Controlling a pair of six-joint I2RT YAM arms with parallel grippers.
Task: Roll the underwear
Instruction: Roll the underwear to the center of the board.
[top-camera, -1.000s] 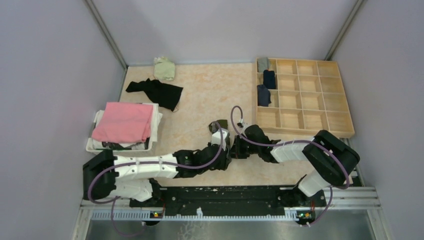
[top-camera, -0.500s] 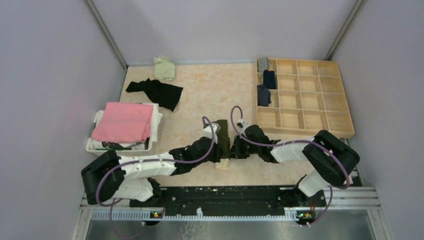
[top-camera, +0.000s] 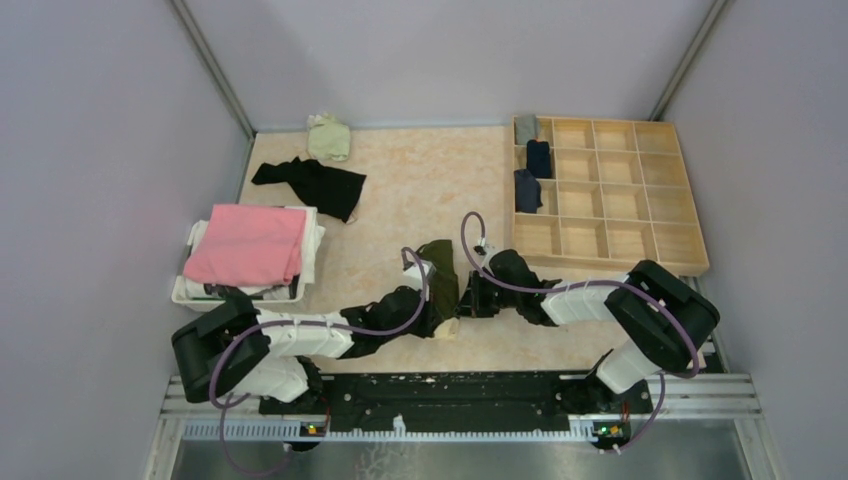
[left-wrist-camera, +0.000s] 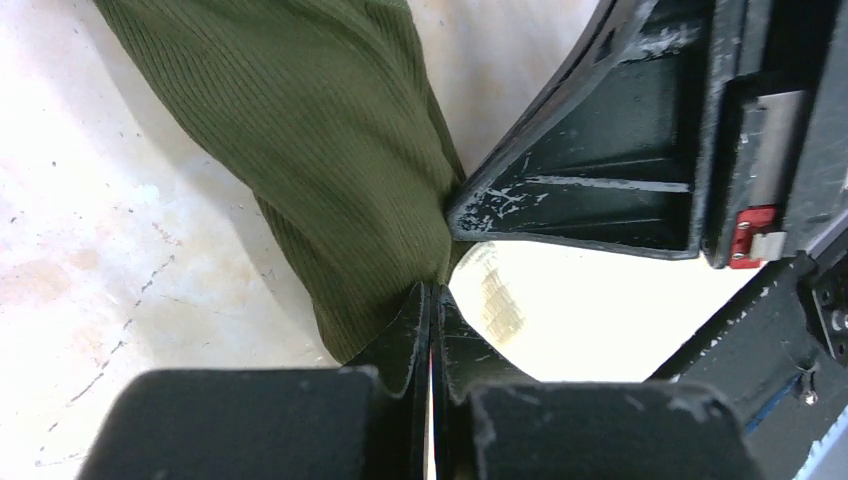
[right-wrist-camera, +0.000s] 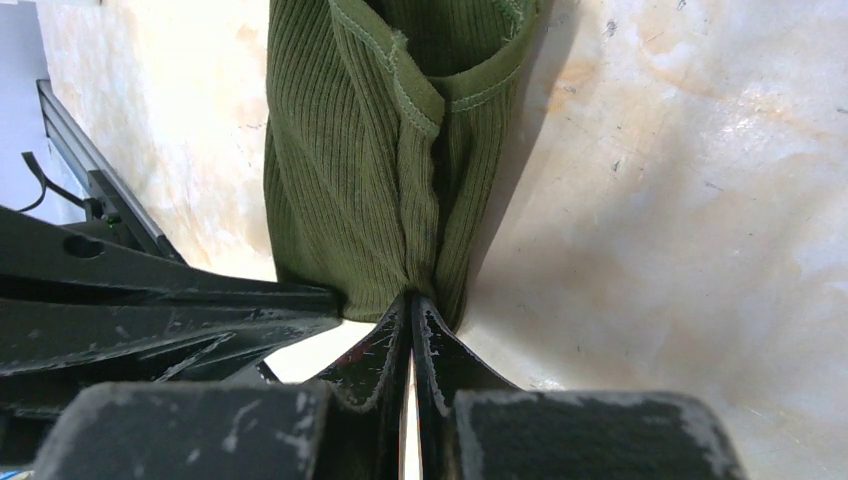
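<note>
The olive green underwear (top-camera: 440, 268) lies stretched on the table in the middle, seen close in the left wrist view (left-wrist-camera: 300, 140) and the right wrist view (right-wrist-camera: 380, 150). My left gripper (top-camera: 440, 312) is shut on its near edge (left-wrist-camera: 432, 290). My right gripper (top-camera: 468, 296) is shut on the same near end (right-wrist-camera: 412, 300), right beside the left one. A brightly lit patch of table shows by the left gripper. Rolled underwear pieces, one grey (top-camera: 525, 128) and two navy (top-camera: 538, 158), sit in the wooden tray's left cells.
A wooden compartment tray (top-camera: 640, 200) stands at the back right. A white basket (top-camera: 186, 290) with a folded pink cloth (top-camera: 248, 242) is at the left. A black garment (top-camera: 315, 184) and a pale green one (top-camera: 328, 136) lie at the back.
The left arm has come down a little, and its gripper has shut on the olive underwear. The right arm has hardly moved.
</note>
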